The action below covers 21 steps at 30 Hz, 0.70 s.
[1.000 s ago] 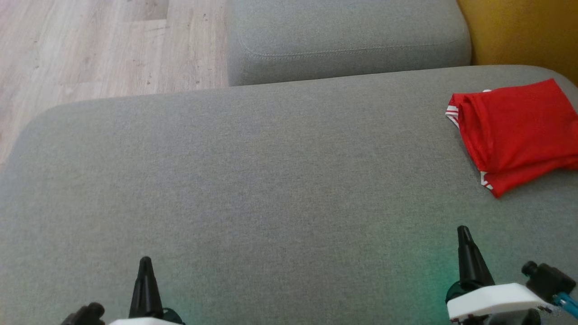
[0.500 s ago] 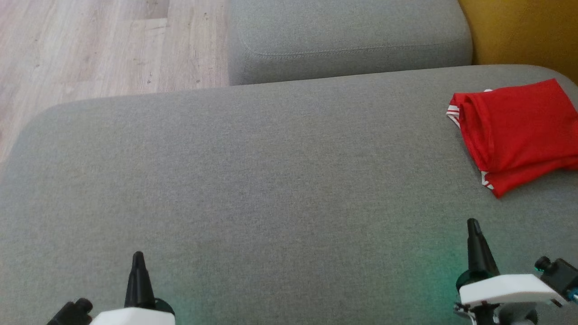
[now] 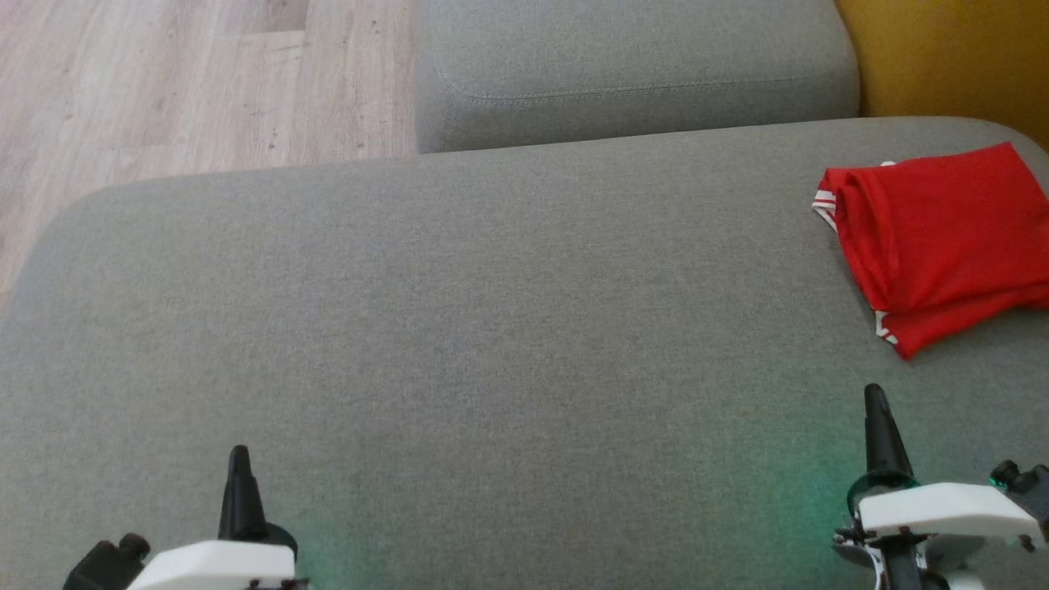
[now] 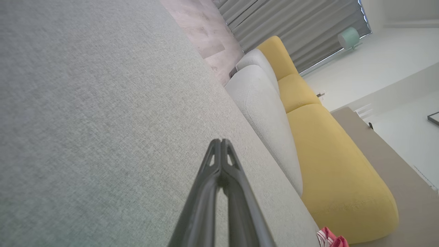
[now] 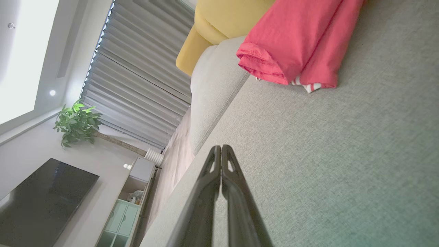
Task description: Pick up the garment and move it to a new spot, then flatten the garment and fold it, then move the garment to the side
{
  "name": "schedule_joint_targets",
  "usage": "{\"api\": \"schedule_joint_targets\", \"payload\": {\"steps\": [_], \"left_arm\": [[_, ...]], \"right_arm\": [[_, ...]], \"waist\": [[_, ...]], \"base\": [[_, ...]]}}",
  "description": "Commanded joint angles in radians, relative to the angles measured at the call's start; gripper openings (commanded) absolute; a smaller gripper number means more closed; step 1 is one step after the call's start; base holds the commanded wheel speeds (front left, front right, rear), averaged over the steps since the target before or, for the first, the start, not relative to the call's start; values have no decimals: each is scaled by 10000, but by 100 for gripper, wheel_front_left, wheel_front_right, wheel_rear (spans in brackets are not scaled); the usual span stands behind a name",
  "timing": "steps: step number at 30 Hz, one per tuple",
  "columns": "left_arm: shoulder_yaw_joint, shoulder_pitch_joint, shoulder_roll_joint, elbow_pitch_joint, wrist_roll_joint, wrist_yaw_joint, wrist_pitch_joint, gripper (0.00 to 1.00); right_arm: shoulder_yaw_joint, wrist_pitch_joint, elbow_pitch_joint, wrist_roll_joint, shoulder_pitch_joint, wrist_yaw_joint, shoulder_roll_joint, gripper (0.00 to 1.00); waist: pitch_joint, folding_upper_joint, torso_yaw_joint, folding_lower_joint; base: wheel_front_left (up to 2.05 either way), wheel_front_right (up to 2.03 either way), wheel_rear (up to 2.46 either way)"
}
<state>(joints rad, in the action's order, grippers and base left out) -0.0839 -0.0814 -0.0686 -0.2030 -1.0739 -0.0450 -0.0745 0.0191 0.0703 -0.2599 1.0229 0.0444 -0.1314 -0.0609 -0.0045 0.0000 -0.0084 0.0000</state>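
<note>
The garment (image 3: 942, 242) is red with white-striped trim, folded into a compact stack at the far right of the grey sofa seat (image 3: 492, 328). In the right wrist view the garment (image 5: 301, 44) lies ahead of my right gripper (image 5: 221, 148), whose jaws are pressed together with nothing in them. In the head view my right gripper (image 3: 875, 395) hovers below the garment, apart from it. My left gripper (image 3: 239, 453) sits at the lower left, far from the cloth, and its wrist view shows it (image 4: 220, 141) shut and empty. A corner of the garment (image 4: 331, 239) peeks in at the bottom there.
A grey cushion (image 3: 631, 70) lies beyond the seat, with a yellow cushion (image 3: 951, 57) at the far right. Wooden floor (image 3: 180, 82) borders the seat at the upper left. A TV (image 5: 41, 199), a plant (image 5: 77, 121) and curtains (image 5: 137, 75) stand in the room.
Both grippers have drifted outward: the left one up and left, the right one up and right, a little nearer the garment. The garment has not moved.
</note>
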Motion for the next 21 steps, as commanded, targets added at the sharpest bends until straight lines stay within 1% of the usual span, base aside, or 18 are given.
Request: {"api": "schedule_joint_targets", "payload": {"steps": [1,21], "left_arm": [[337,546,-146,231,-266,-99,72,0],[819,1077,-145,-24,-2481,-407,657,0]], "right_arm": [[40,-76,284,315,-525,5,-190,0],[-338,-648,241,2712,-914,6,-197,0]], "waist": [[2,0,2,0],[32,0,35,0]], "base": [[0,0,0],[0,0,0]]}}
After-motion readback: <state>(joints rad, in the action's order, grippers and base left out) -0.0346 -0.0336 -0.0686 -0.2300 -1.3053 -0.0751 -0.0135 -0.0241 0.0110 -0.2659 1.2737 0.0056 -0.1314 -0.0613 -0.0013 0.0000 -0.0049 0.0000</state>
